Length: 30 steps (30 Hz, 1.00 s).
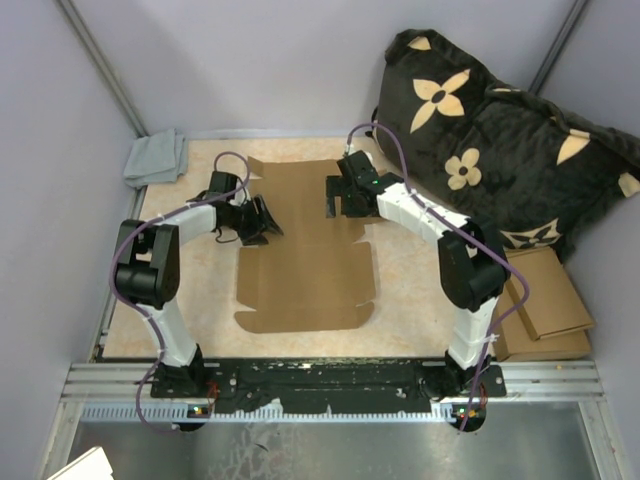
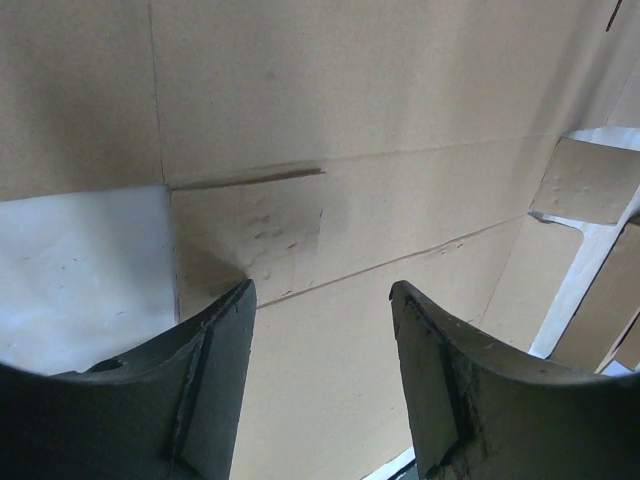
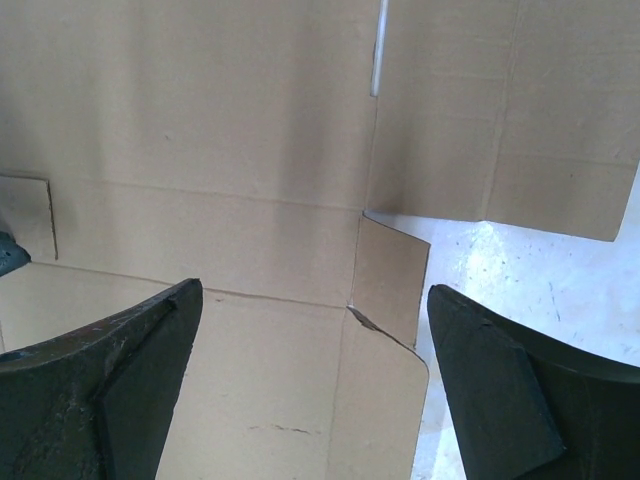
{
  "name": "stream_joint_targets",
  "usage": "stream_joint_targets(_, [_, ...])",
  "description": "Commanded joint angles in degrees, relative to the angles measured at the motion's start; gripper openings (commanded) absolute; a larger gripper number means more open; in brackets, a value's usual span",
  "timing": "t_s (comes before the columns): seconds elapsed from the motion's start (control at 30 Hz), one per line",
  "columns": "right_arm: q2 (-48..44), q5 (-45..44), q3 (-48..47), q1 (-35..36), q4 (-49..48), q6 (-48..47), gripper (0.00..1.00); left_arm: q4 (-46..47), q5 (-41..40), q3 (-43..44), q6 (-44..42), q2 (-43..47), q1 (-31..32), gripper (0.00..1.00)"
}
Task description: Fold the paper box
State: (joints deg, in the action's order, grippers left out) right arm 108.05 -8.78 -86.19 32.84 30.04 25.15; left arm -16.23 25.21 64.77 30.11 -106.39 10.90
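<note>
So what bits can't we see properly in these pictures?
Top view: the right gripper covers part of the paper box at its right edge.
Top view: the cardboard stack is partly hidden by the pillow.
Both wrist views: the box runs off the picture edges, so its whole shape is cut off.
Left wrist view: whether the left gripper touches the cardboard cannot be told.

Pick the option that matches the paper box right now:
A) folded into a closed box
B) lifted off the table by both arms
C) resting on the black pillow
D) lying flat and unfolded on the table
D: the paper box lies spread out as a flat sheet on the table, and the jaws of both arms stand open over its side edges, gripping nothing.
</note>
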Motion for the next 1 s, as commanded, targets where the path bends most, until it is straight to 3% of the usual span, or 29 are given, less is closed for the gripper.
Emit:
stream_joint_targets(0.0, [-0.5,-0.8,0.2,-0.4,-0.8,1.7,0.96,-1.0,0.4,0.4,0.5,-1.0,0.6,0.63])
stream_joint_targets(0.5, [3.9,-2.7,0.0,-0.9,0.3,3.0,0.95,-4.2,-1.8,1.6,-1.8,-1.5,2.5,0.63])
stream_joint_targets(0.73, [3.6,5.7,2.2,-0.2,-4.2,0.0,0.95,-5.4,-3.1,1.9,-2.6,-1.4,4.5,0.63])
stream_joint_targets(0.97, [7.3,7.0,-0.5,1.8,-3.9,-0.9,0.95,-6.2,-4.4,2.0,-3.3,-1.5,5.3,0.64])
